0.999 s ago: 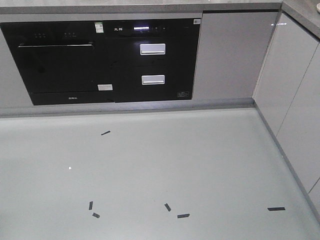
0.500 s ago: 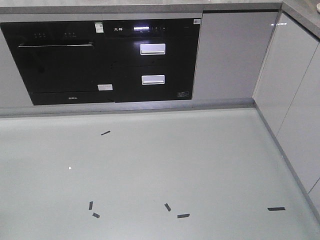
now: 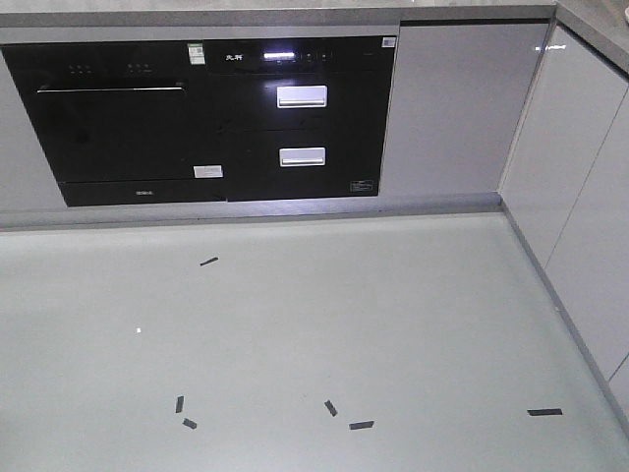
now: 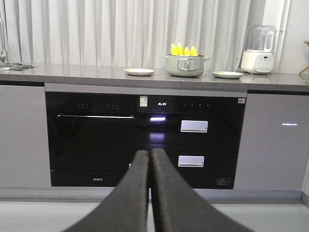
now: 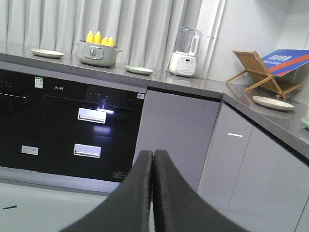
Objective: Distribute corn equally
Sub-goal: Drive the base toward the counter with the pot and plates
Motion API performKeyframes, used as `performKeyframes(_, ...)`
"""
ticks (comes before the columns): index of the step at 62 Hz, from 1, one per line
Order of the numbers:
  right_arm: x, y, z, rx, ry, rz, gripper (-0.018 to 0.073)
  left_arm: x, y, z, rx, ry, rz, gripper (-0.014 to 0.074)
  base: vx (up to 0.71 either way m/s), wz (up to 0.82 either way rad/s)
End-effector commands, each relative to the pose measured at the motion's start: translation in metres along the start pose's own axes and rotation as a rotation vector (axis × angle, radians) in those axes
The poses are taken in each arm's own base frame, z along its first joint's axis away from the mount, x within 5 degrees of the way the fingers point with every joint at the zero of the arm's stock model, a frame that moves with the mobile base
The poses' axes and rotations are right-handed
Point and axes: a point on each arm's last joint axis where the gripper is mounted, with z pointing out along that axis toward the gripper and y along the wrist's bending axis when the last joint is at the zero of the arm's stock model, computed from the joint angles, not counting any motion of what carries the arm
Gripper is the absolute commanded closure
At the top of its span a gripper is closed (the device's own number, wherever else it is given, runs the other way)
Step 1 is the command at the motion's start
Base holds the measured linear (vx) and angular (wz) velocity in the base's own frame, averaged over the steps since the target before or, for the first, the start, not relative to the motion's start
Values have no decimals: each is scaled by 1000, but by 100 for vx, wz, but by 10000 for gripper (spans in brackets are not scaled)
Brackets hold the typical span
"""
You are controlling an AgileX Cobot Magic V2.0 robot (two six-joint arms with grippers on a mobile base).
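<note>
Four corn cobs [image 4: 183,50] stand in an electric pot [image 4: 185,66] on the counter [image 4: 87,75]. The left gripper [image 4: 147,153] and right gripper [image 5: 153,153] both have their jaws pressed together, empty.

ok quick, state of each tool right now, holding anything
Left tool: closed, holding nothing.
Right tool: closed, holding nothing.

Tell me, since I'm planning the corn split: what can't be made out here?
- Corn: left wrist view shows only the tips; the pot wall hides the rest.
- Front view: its top edge cuts off everything on the counter.
- Cream plate: seen edge-on from the left wrist, surface unclear.
</note>
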Motion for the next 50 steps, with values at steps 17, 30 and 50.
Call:
performKeyframes(17,-4,0,0,8,-69,-13,564,-7,0,-2,7,-88,-12,603,2,0)
performKeyframes(30,-4,0,0,8,-69,-13,564,-7,0,-2,7,-88,-12,603,6,3)
performKeyframes(50,-4,0,0,8,-69,-13,564,-7,0,-2,7,-88,-12,603,12,2)
